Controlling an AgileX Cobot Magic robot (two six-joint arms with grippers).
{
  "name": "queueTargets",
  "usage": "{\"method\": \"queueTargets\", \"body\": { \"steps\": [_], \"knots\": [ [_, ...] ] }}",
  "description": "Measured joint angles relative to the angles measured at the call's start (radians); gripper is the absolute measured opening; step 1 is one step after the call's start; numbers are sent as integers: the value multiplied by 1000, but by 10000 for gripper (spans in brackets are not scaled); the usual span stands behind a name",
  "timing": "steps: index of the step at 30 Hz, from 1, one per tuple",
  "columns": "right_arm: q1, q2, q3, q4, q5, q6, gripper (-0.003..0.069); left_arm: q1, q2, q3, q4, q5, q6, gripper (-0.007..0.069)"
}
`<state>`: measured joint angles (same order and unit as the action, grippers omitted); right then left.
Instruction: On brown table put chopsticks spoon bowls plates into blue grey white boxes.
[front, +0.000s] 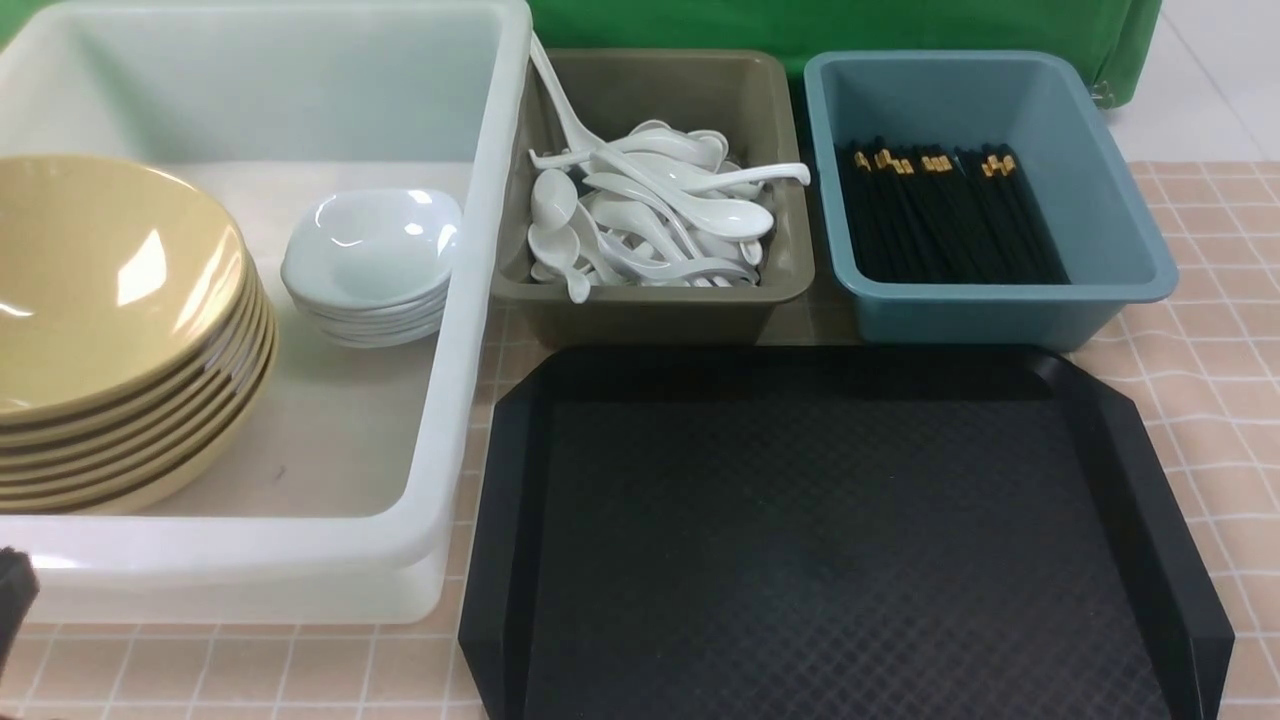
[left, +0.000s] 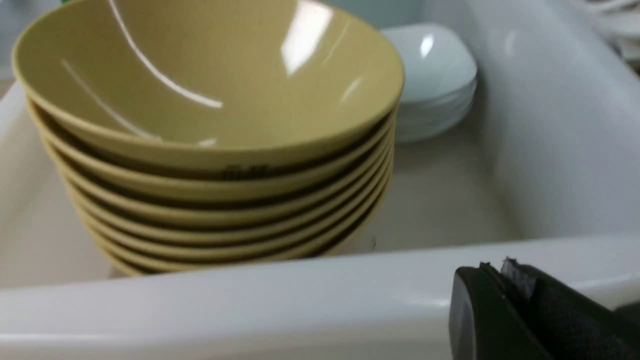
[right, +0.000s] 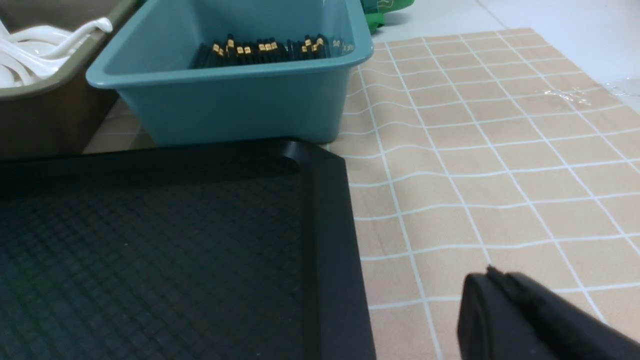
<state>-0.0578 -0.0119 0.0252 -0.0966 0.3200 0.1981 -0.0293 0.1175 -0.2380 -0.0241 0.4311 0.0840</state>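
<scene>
Nearest us we see the black tray (front: 830, 540) lying bare on the checked cloth (front: 1210, 300), with the left gripper (left: 492, 270) pressed closed on nothing just outside the near wall of the white box (front: 300, 565), and the right gripper (right: 492, 277) likewise closed on nothing over the cloth to the tray's right. Inside the white box we find the stacked yellow bowls (front: 110, 330) on the left and the small white dishes (front: 372, 262) farther right. Beyond the tray, the spoons (front: 650, 215) fill the grey-brown box (front: 650, 310), and the chopsticks (front: 945, 215) lie in the blue box (front: 1110, 190) to its right.
</scene>
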Motion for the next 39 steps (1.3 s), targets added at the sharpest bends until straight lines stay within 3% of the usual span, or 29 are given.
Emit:
{"method": "queueTargets", "body": {
  "steps": [4,6,14,39],
  "knots": [
    [0,0,0,0,0,0,49,1,-113,207,-10,-301,0,1],
    [0,0,0,0,0,0,50,7,-124,246,-13,-336,0,1],
    [0,0,0,-1,0,0,58,75,-129,263,-42,-125,-2,1],
    [0,0,0,-1,0,0,89,83,-130,263,-44,-123,2,1]
  ]
}}
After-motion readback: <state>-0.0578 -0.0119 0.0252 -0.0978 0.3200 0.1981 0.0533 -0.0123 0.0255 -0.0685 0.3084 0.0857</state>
